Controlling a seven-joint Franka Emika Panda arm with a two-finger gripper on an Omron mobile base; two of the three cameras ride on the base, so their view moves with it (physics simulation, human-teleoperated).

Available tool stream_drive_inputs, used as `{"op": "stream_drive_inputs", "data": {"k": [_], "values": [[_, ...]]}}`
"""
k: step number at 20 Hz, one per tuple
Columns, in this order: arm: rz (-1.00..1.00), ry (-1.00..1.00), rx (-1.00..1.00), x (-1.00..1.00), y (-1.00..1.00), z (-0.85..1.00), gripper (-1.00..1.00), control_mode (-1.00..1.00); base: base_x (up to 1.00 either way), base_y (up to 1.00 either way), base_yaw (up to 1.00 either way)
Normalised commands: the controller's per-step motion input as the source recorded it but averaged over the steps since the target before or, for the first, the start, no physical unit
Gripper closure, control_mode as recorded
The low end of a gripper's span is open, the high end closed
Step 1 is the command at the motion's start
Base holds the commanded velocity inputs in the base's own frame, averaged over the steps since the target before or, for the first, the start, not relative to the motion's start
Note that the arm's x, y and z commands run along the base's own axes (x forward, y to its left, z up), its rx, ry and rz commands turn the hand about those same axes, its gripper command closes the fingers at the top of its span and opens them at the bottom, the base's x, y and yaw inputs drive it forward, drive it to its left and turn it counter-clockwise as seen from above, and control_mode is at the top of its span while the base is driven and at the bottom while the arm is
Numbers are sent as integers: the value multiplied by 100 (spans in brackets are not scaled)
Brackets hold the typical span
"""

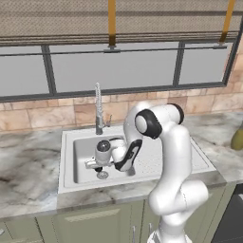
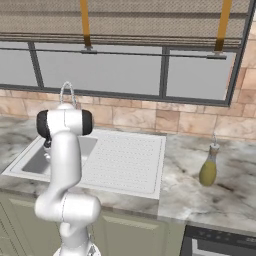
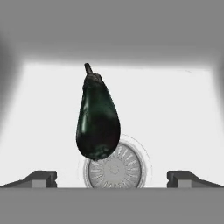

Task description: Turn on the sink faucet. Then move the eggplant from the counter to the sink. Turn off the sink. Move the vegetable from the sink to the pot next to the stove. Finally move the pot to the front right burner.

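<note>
Basin floor: bare white around the eggplant [image 3: 98,122], which lies partly over the drain [image 3: 116,168].
Claw [image 3: 112,179]: fingers spread wide.
Faucet [image 1: 98,110]: stands behind the basin, seemingly clear.

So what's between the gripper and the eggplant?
Nothing: in the hand view the open gripper faces the eggplant, with only open air between.

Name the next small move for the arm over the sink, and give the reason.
Probably move toward the back of the sink and a little left, over the eggplant. It lies on the sink floor, its fat end over the drain, and the gripper is open, but not yet over it.
</note>
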Motion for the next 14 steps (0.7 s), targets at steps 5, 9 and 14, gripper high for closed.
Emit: {"op": "stream_drive_inputs", "data": {"k": [5,9,14], "values": [[-2,11,0,45,17,-3,-100,-100,0,0,0],[0,9,0,43,10,-10,-100,-100,0,0,0],[0,9,0,26,9,-18,-100,-100,0,0,0]]}}
